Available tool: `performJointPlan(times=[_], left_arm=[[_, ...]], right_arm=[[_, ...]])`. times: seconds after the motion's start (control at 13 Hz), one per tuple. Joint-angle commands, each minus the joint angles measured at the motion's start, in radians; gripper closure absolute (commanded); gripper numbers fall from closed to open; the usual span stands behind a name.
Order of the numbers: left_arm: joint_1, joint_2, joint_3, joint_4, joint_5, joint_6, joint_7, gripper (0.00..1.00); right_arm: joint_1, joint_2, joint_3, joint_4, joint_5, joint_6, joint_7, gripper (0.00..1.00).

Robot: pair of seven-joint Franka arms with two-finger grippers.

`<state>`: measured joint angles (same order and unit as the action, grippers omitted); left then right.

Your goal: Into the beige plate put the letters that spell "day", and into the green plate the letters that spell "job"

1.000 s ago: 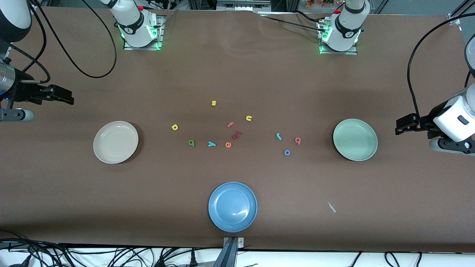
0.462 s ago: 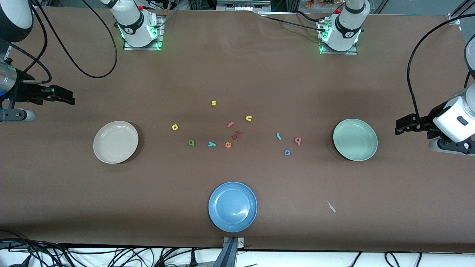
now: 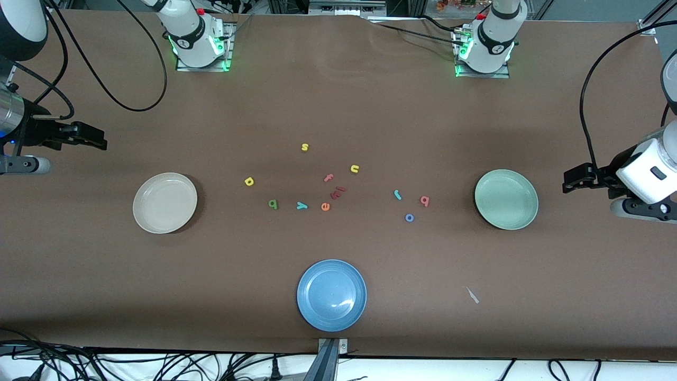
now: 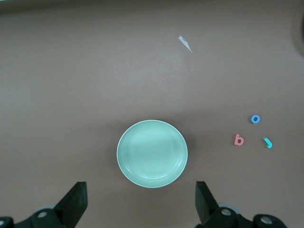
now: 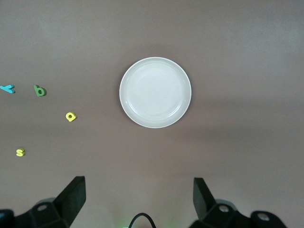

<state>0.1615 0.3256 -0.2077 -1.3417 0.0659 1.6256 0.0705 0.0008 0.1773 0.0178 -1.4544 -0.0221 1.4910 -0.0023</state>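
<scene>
The beige plate (image 3: 165,202) (image 5: 155,92) lies empty toward the right arm's end, the green plate (image 3: 506,199) (image 4: 152,153) empty toward the left arm's end. Between them on the table lie the yellow a (image 3: 249,181) (image 5: 70,116), green d (image 3: 273,203) (image 5: 40,90) and teal y (image 3: 301,206) (image 5: 7,88). Closer to the green plate lie the teal j (image 3: 397,195) (image 4: 268,142), pink b (image 3: 424,200) (image 4: 238,139) and blue o (image 3: 409,217) (image 4: 255,119). My right gripper (image 3: 98,138) (image 5: 137,187) hangs open beside the beige plate. My left gripper (image 3: 574,179) (image 4: 141,192) hangs open beside the green plate.
A blue plate (image 3: 331,295) sits empty near the front edge. A yellow s (image 3: 304,147), yellow u (image 3: 354,169), pink f (image 3: 329,178), orange e (image 3: 325,207) and dark red pieces (image 3: 337,192) lie among the letters. A white scrap (image 3: 472,295) lies nearer the camera than the green plate.
Both grippers have drifted only very slightly; the letters and plates lie as before.
</scene>
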Motion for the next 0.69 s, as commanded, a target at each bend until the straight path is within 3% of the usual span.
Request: performJointPlan(times=[0.0, 0.62], left_arm=[[0.007, 0.000, 0.001, -0.004, 0.008, -0.007, 0.009, 0.00], [0.020, -0.005, 0.001, -0.011, 0.008, -0.015, 0.055, 0.00]], right_arm=[[0.001, -0.002, 0.005, -0.003, -0.018, 0.005, 0.007, 0.00], [0.002, -0.002, 0.005, -0.003, -0.018, 0.003, 0.007, 0.00]])
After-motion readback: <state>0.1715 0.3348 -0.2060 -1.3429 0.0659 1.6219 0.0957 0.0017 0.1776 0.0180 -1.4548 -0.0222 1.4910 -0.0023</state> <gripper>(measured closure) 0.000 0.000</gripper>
